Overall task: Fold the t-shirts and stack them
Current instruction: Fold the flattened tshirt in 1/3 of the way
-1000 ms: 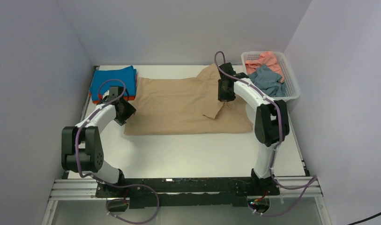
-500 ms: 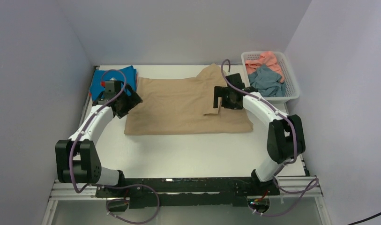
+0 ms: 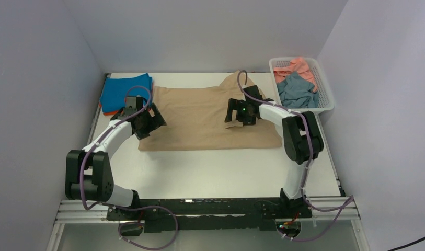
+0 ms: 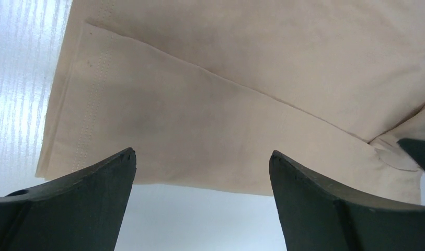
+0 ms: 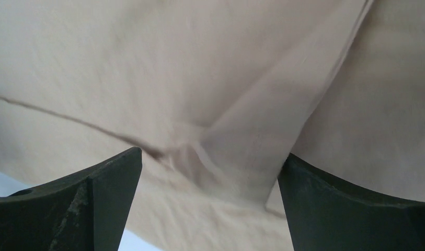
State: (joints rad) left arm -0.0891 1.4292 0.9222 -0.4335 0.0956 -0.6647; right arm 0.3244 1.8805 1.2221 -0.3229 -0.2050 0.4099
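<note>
A tan-beige t-shirt [image 3: 199,117] lies spread flat mid-table, its right sleeve folded in over the body. My left gripper [image 3: 157,118] hovers open over the shirt's left edge; the left wrist view shows this gripper [image 4: 202,157] empty, above the tan cloth [image 4: 226,99] where it meets the white table. My right gripper [image 3: 231,112] stands open over the folded sleeve, and the right wrist view shows it [image 5: 210,157] empty, with the creased tan sleeve [image 5: 236,141] under it. A folded bright blue shirt [image 3: 124,91] sits on an orange one [image 3: 107,111] at the back left.
A white lattice basket [image 3: 325,99] stands at the back right, holding a salmon pink shirt [image 3: 298,65] and a dusty grey-blue shirt [image 3: 296,91]. White walls close in the table on three sides. Bare table [image 3: 210,167] runs in front of the tan shirt.
Both grippers opened and let go of the tan cloth. The right one swung left over the folded-in sleeve. The left one moved right onto the shirt's left edge.
</note>
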